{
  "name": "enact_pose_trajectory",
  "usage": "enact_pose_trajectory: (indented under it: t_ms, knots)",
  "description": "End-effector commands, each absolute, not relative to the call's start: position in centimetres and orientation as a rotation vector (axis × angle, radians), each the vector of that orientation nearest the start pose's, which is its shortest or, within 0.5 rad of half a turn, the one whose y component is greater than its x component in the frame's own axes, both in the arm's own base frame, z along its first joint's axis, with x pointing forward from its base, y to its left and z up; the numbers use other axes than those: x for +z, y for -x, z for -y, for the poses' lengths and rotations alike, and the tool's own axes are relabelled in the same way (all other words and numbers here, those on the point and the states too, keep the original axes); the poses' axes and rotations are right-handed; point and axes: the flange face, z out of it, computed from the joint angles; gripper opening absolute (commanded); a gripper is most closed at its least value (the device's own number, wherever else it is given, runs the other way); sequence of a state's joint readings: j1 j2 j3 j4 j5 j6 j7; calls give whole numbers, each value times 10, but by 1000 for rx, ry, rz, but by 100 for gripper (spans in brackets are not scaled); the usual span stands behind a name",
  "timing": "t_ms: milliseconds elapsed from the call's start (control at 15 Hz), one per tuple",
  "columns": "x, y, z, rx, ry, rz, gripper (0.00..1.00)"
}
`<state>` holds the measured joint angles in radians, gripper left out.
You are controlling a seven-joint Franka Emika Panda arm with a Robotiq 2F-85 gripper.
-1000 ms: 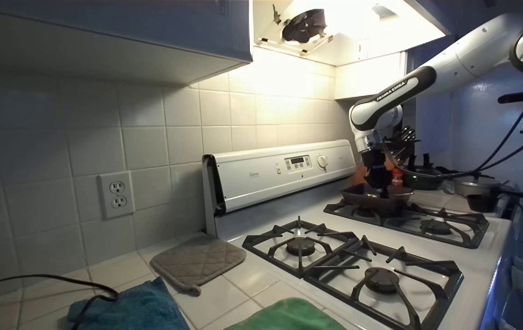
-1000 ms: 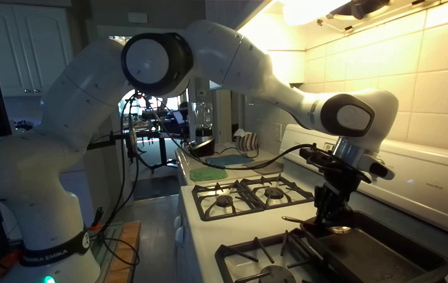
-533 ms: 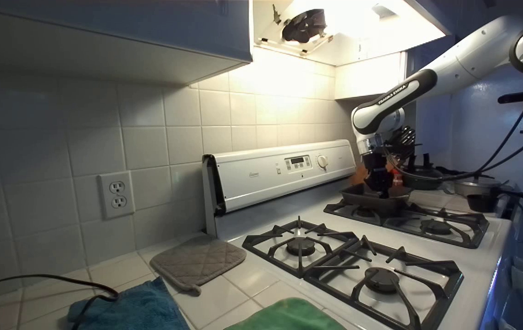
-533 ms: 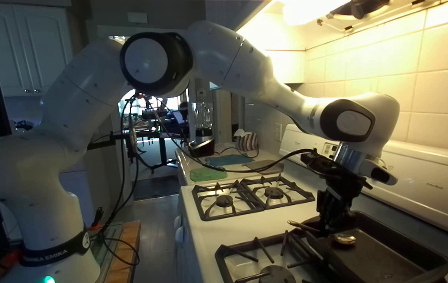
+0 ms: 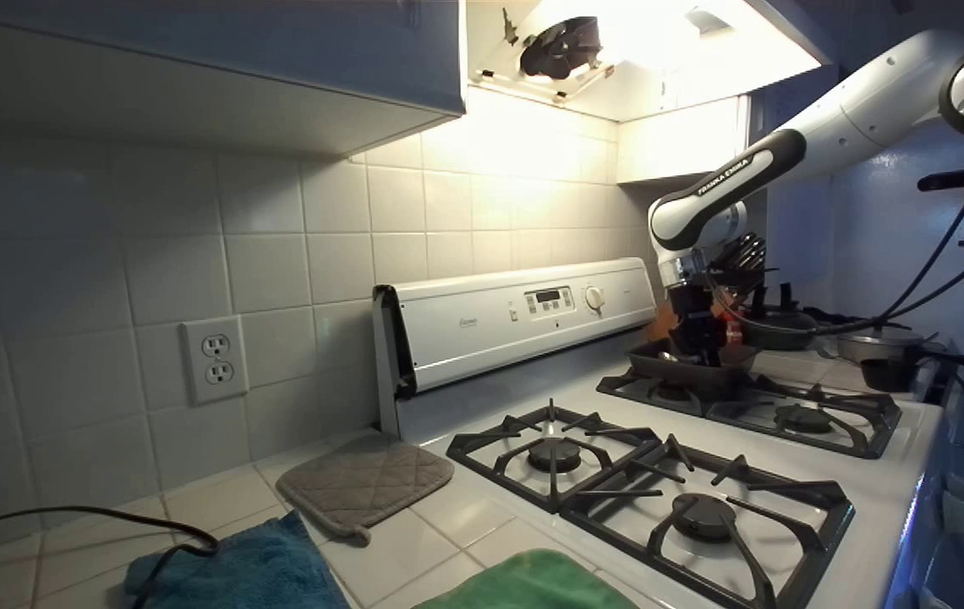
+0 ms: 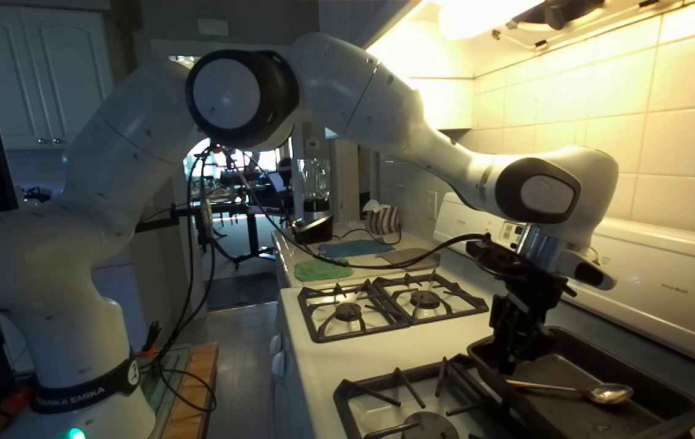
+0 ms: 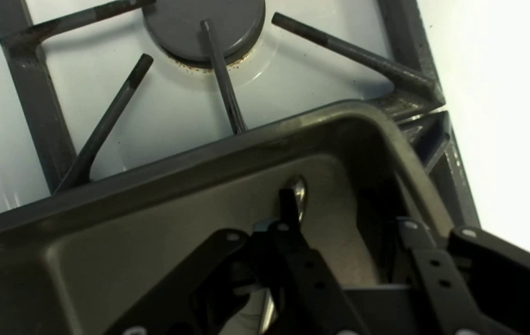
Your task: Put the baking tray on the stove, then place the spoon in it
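Spoon (image 6: 597, 392) lies inside the baking tray (image 7: 144, 251), one finger (image 7: 288, 211) hiding part of it in the wrist view — can't tell if they touch. Tray sits on a grate (image 7: 32, 100) of the stove (image 5: 702, 433), on the control panel (image 5: 482, 334) side. Gripper (image 7: 332, 200) points down into the tray, jaws apart — clear gap between the two sides. Farther out, on the counter (image 5: 397, 567) beside the stove: grey quilted potholder (image 5: 368, 482), blue cloth (image 5: 245, 567), green cloth (image 5: 528, 584). Past the opposite end of the stove, in an exterior view, a few pots (image 5: 879, 347).

White arm (image 6: 353, 91), black FRANKA EMIKA strip (image 5: 723, 177), dark cables (image 6: 468, 238), black pincer (image 7: 334, 207)
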<state>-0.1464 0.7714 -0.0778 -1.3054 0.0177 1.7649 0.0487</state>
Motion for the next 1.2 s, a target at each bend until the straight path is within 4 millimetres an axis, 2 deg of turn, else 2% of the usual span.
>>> enact_pose_trajectory:
  t_ms: [0, 67, 133, 533, 800, 1133]
  knots:
    - [267, -687, 144, 453, 3067, -451, 46]
    - [268, -687, 144, 446, 3068, -453, 48]
    - [270, -687, 145, 427, 3069, -454, 61]
    - [294, -688, 152, 204, 3097, -462, 98]
    - [311, -675, 157, 73, 3099, -439, 100]
    - [335, -636, 158, -29, 3093, -359, 100]
